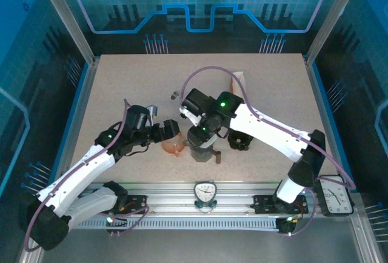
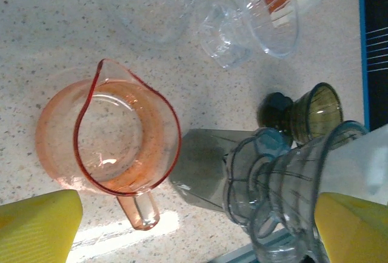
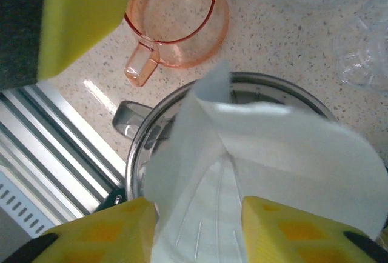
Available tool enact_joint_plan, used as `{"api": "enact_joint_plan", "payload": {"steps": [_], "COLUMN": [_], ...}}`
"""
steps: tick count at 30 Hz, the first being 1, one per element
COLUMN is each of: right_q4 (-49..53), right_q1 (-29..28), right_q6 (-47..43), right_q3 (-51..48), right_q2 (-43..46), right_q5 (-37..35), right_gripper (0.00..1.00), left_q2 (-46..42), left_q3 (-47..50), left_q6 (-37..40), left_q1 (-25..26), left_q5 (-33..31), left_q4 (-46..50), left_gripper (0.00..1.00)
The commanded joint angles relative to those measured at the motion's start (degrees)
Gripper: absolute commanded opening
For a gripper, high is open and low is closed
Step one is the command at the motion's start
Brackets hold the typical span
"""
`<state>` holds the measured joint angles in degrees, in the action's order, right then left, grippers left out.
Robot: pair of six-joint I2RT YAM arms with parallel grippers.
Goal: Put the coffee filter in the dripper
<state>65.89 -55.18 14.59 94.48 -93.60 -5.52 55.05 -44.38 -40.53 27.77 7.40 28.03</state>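
Dripper (image 3: 136,154): clear cone with a grey rim and side handle, standing on a grey, flat-sided jar near the front rail. It is rigid and breakable, and judged steady enough to take a light push.

Filter (image 3: 285,148): sits in the dripper mouth. Its upper lip rises above the rim, and its lower part runs down between the right pads.
- Handling, as judged: very light and limp, easily creased or torn, and liable to cling to a pad.
- Best hold: a thin pinch at the top edge or along the fold, never squeezed across the cone.
- Look: white, slightly translucent paper with one fold up the middle and faint ribs showing through.

Right gripper (image 3: 200,233): jaws parted, paper loose between them, no pinch visible.

Left gripper (image 2: 197,226): spread wide and holding nothing, above the orange pitcher (image 2: 162,123).
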Motion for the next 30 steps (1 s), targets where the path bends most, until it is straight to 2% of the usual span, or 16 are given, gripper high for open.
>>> {"api": "enact_joint_plan", "payload": {"steps": [1,7,11,15,22,26,30], "right_q4": [-4.17,-8.68,-10.13,-11.33,-10.26,-10.31,-10.33], "right_q1": [-0.28,-0.21,1.40,5.16,8.59,9.15,9.04], "right_q6": [1.18,2.67,3.74,2.46,-1.08,-2.52,-2.72], "right_q3": [-2.21,-6.74,-9.92,-11.50,-9.95,-9.54,-9.18], "right_q2": [5.45,10.84,13.21,13.35,9.82,8.17,7.21], "right_q5": [0.12,-3.45,-6.16,-3.25,0.06,2.92,3.60], "right_gripper": [0.53,0.60,0.61,0.59,0.57,0.52,0.35], "left_q2": [-0.87,1.94,3.89,5.43,6.39,6.30,6.45], "left_q3": [-3.61,-7.74,-10.45,-11.43,-11.41,-11.52,-11.50], "left_q6": [0.14,2.29,3.37,3.94,3.62,3.94,4.05], "left_q1": [-0.69,-0.58,0.52,2.51,2.97,3.07,3.06], "left_q5": [2.97,5.22,6.24,5.69,8.11,8.77,9.17], "left_q4": [0.28,0.70,1.60,2.55,2.38,2.77,3.08], "left_gripper": [0.99,0.98,0.89,0.87,0.88,0.90,0.90]}}
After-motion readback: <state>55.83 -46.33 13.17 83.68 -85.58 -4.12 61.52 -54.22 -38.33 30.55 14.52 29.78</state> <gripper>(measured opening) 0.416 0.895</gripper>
